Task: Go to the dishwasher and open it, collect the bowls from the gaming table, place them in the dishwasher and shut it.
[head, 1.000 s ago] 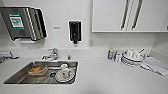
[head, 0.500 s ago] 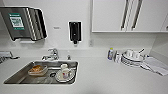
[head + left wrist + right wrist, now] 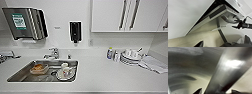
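Observation:
A thick brushed-steel bar, the dishwasher's handle [image 3: 226,72], runs close across the right wrist view. My right gripper [image 3: 216,91] is open, with the bar passing between its two dark fingertips [image 3: 198,91] and slim gaps on either side. In the left wrist view my left gripper [image 3: 213,45] sits low, facing a pale panel [image 3: 209,18] with a dark gap [image 3: 205,16] behind it. I cannot tell whether that panel is the dishwasher's door. The gaming table and its bowls are out of view.
The head view looks down on a white counter [image 3: 107,75]. A steel sink [image 3: 15,76] holds a mug on a plate [image 3: 65,72] and a dish of food [image 3: 38,68]. Stacked plates with cups [image 3: 130,57] and small bottles [image 3: 110,53] stand at the right. Cabinets, a soap dispenser [image 3: 75,30] and a towel dispenser [image 3: 23,23] hang above.

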Controlling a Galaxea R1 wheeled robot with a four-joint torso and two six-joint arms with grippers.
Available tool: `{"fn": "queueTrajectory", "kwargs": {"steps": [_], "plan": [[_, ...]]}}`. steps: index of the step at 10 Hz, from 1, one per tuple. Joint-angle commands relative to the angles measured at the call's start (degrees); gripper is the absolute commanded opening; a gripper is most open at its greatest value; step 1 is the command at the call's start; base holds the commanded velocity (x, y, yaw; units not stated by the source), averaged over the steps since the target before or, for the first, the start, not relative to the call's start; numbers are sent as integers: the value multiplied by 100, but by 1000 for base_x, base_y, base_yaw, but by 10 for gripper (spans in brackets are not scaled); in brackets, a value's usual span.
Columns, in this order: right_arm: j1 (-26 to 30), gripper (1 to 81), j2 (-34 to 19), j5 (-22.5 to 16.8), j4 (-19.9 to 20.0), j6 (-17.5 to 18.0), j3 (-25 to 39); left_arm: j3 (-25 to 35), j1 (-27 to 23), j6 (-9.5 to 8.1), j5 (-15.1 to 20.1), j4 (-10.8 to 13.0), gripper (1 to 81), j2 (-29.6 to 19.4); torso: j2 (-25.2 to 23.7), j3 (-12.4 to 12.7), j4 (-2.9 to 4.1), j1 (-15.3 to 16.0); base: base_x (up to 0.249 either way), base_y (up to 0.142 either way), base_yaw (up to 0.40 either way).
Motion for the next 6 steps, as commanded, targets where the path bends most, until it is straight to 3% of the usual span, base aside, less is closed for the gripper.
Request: {"fn": "queueTrajectory", "kwargs": {"steps": [1,6], "plan": [[30,811,-41,-1843,-185,-202,25,166,-519,32,155,44,811,-231,0,0,0,0,-77,0,0],[22,811,152,-1922,-185,-202,-72,166,-519,32,164,44,811,-196,0,0,-2,0,-77,0,0]]}}
